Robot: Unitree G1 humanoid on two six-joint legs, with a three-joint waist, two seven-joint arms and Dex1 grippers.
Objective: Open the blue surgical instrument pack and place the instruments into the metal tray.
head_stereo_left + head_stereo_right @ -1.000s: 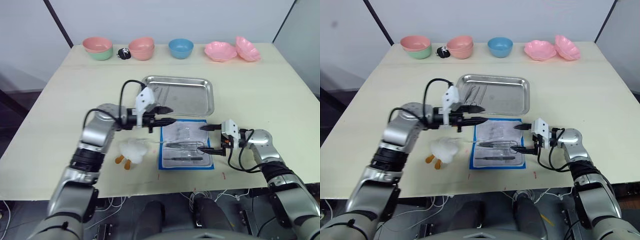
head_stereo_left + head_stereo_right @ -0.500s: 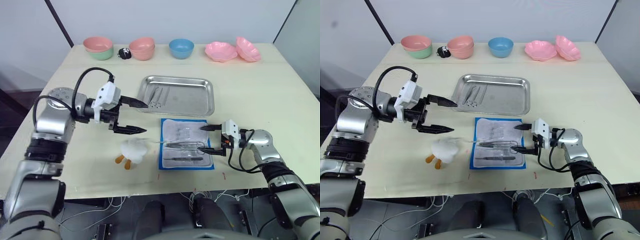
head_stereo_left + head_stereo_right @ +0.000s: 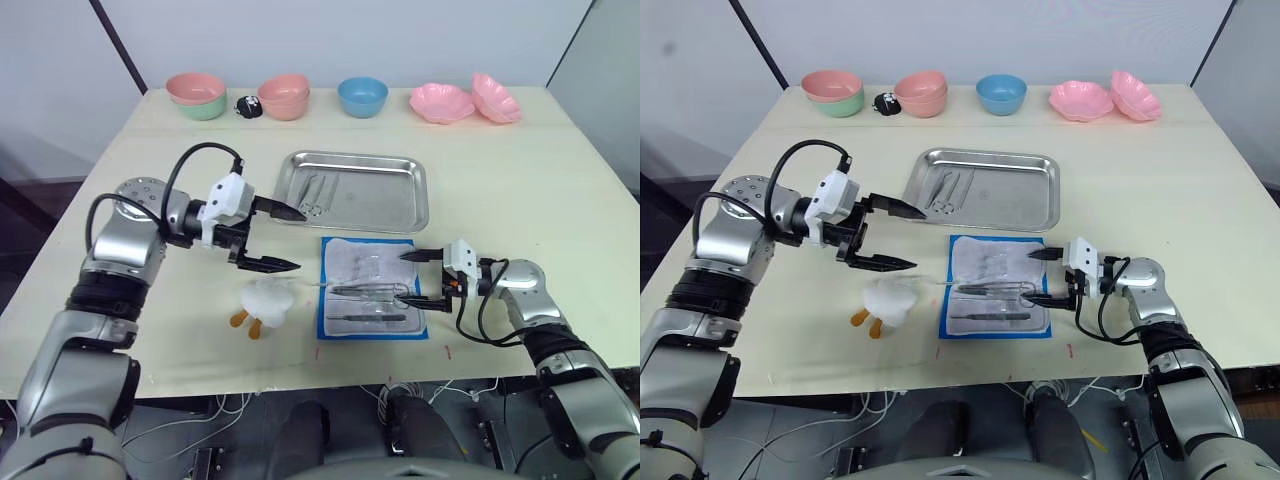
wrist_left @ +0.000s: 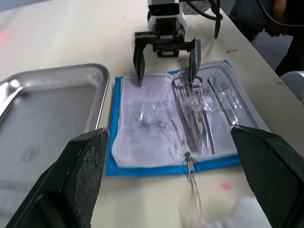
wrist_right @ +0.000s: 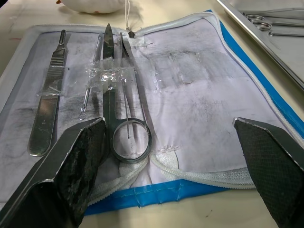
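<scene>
Here, right gripper at the opened pack's edge, left gripper (both spread, empty) beside the tray.

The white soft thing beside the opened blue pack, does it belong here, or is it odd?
It looks odd: a white plush toy with orange feet lies on the table just left of the open blue surgical instrument pack, unrelated to surgical tools.

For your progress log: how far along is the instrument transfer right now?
Done: the blue pack lies open, and a few instruments sit in the metal tray. In hand: nothing; the left gripper and right gripper are open. Left: scissors and other tools remain in the pack.
</scene>
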